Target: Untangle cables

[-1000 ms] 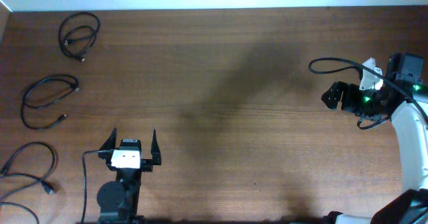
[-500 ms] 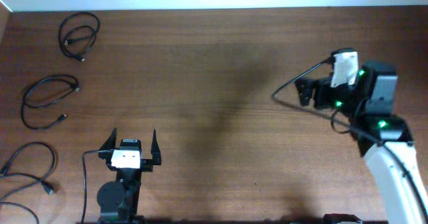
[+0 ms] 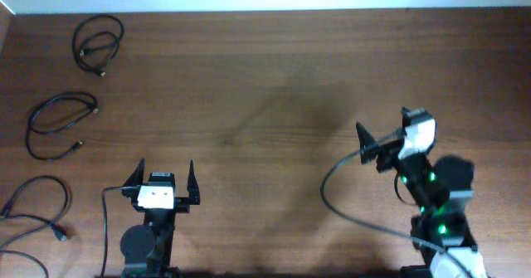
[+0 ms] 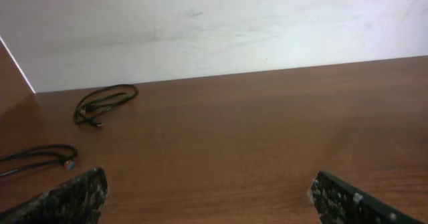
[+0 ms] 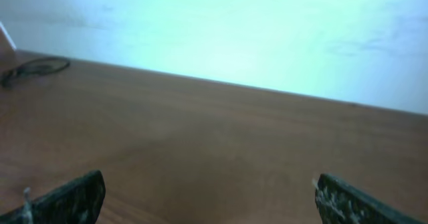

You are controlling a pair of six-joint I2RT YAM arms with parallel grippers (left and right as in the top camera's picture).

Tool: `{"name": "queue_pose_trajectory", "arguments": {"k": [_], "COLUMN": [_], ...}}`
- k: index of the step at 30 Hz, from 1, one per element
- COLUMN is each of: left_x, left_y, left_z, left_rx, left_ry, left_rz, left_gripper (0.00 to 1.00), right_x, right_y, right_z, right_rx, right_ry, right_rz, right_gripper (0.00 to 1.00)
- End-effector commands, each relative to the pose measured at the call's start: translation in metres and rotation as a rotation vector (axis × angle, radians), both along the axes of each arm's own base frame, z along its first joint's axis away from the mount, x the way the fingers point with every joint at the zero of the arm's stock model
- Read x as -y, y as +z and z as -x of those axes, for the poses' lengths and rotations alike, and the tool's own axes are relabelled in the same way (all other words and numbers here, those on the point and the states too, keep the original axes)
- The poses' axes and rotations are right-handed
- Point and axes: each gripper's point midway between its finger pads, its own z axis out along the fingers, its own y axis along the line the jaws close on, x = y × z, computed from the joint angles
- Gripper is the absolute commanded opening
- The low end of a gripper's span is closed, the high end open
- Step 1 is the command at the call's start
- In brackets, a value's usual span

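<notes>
Tabletop [image 3: 249, 79] of brown wood-grain laminate, matte, finely streaked lengthwise, bounded at the far side by a pale smooth wall [image 4: 221, 23].

Task items grouped along the left margin, well apart from both arms and from one another:
- small round coil of thin black cable [image 3: 98, 44], at the far left corner;
- long flattened loop of black cable [image 3: 60, 120], nearer, small plugs at its free ends;
- loose sprawl of black cable [image 3: 37, 207], nearest, reaching the frame's left edge.

Left gripper [image 3: 166, 172], low at the near edge. Points toward the far wall. Holds its rough-faced dark fingers [image 4: 70, 196] spread wide, bare wood showing in the gap.

Right gripper [image 5: 210, 198], over the right half of the table. Faces far left. Keeps textured black fingers [image 5: 70, 197] equally wide apart, clamped on no cable.

Thin black lead [image 3: 328, 191], in a smooth arc beside the right arm, from wrist toward base.
</notes>
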Motion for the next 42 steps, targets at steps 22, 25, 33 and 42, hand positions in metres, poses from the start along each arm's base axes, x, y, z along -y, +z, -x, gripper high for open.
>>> {"name": "queue_pose_trajectory", "arguments": {"k": [22, 25, 33, 42], "left_x": [-0.004, -0.004, -0.004, -0.004], "left_y": [-0.001, -0.001, -0.001, -0.001], "left_z": [0.000, 0.000, 0.000, 0.000], "left_rx": [-0.003, -0.003, -0.003, -0.003], "left_ry": [0.019, 0.019, 0.019, 0.019], "left_rz": [0.005, 0.005, 0.005, 0.005], "left_gripper": [0.99, 0.99, 0.99, 0.99], "right_x": [0.047, 0.049, 0.055, 0.071], "right_y": [-0.051, -0.058, -0.045, -0.045], "right_z": [0.062, 0.068, 0.071, 0.071], "right_rx": [0.043, 0.017, 0.074, 0.068], "right_ry": [-0.269, -0.277, -0.313, -0.384], "right_rz": [0.027, 0.032, 0.021, -0.009], "right_gripper": [0.99, 0.99, 0.99, 0.99]}}
